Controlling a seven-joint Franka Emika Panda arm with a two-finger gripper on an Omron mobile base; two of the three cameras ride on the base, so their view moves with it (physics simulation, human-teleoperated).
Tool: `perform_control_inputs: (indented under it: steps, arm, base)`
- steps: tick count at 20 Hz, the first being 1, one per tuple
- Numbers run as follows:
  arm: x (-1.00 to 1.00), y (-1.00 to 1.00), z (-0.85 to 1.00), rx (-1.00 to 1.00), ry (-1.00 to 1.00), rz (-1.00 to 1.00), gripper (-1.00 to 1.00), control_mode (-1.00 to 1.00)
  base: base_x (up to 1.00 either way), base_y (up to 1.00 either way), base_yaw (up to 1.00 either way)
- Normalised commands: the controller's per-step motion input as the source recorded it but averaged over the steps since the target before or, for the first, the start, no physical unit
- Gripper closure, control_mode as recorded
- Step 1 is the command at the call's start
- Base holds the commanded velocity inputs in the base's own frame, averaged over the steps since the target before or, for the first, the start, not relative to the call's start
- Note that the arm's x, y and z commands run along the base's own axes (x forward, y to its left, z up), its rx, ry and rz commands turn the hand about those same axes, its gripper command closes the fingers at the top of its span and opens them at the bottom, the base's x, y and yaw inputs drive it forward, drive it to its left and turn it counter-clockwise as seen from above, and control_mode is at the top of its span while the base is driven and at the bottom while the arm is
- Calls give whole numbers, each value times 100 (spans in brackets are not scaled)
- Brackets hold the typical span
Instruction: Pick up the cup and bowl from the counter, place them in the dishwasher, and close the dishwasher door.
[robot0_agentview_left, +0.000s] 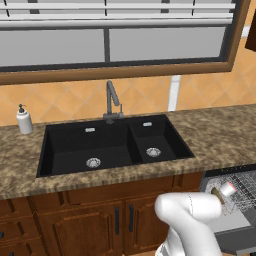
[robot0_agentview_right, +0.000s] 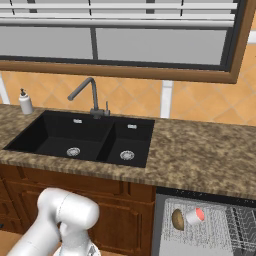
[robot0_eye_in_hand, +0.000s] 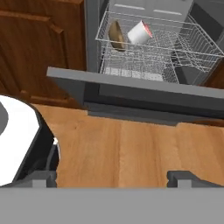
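Observation:
The dishwasher (robot0_eye_in_hand: 183, 65) stands open under the counter (robot0_agentview_right: 200, 155). Its dark grey door (robot0_eye_in_hand: 144, 94) is folded down, with the outer edge facing the hand view. In the wire rack (robot0_agentview_right: 215, 227) the tan-brown bowl (robot0_eye_in_hand: 116, 36) (robot0_agentview_right: 178, 219) stands on edge. The whitish cup (robot0_eye_in_hand: 139, 33) (robot0_agentview_right: 195, 216) with its red inside lies on its side right next to the bowl. Both also show in the left base view, the bowl (robot0_agentview_left: 216, 192) partly hidden by my arm. My gripper (robot0_eye_in_hand: 113, 179) is open and empty, low over the wooden floor, in front of and below the door's edge.
Wooden cabinets (robot0_eye_in_hand: 39, 48) stand left of the dishwasher. A black double sink (robot0_agentview_left: 112, 145) with a grey faucet (robot0_agentview_left: 112, 102) is set in the counter, and a white soap pump bottle (robot0_agentview_left: 23, 120) stands at its far left. Wooden floor (robot0_eye_in_hand: 131, 148) lies under the hand.

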Motion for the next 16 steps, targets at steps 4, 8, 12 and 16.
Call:
perform_control_inputs:
  steps: [4,8,12,16]
  arm:
    - [-9,0,-73,15,-41,0,-100,-100]
    - [-4,0,-76,10,-67,4,-100,-100]
    - [29,-4,-64,12,-54,10,-100,-100]
    - [82,0,-66,5,-32,10,-100,-100]
  base:
    - [0,0,0]
    - [0,0,0]
    - [0,0,0]
    - [0,0,0]
